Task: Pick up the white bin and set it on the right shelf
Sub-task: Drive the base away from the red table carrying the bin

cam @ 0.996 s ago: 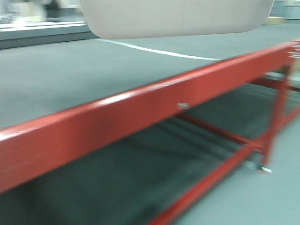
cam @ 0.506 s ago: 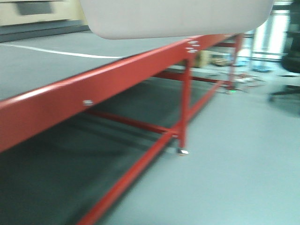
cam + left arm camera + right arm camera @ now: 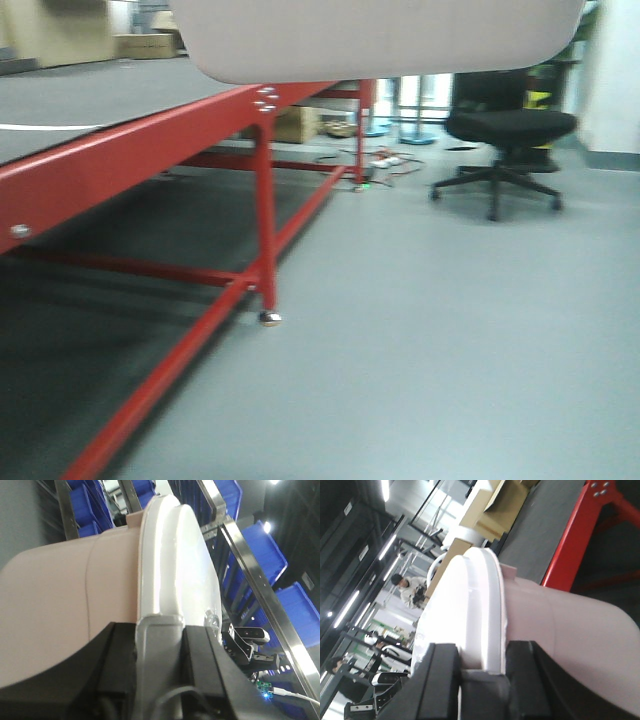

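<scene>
Grey workshop floor (image 3: 450,350), front view, with both wrist views. Nearest, the left pincer (image 3: 160,640) and the right pincer (image 3: 482,662) are each clamped over the rim at opposite ends of the white bin (image 3: 380,40), which hangs in the air across the top of the front view, clear of the red-framed counter (image 3: 150,150).

Over the last second the counter has slid leftward across the front view, while open floor and a black office chair (image 3: 505,125) have come into sight. The bin has kept its place in the frame. This suggests the base is turning rightward with the load already lifted; the right shelf is not yet visible ahead.

The bin is pinkish-beige, smooth and round-cornered, with a glossy whitish rim. Beyond it in the left wrist view stands steel racking (image 3: 250,575) holding blue bins (image 3: 260,545).
</scene>
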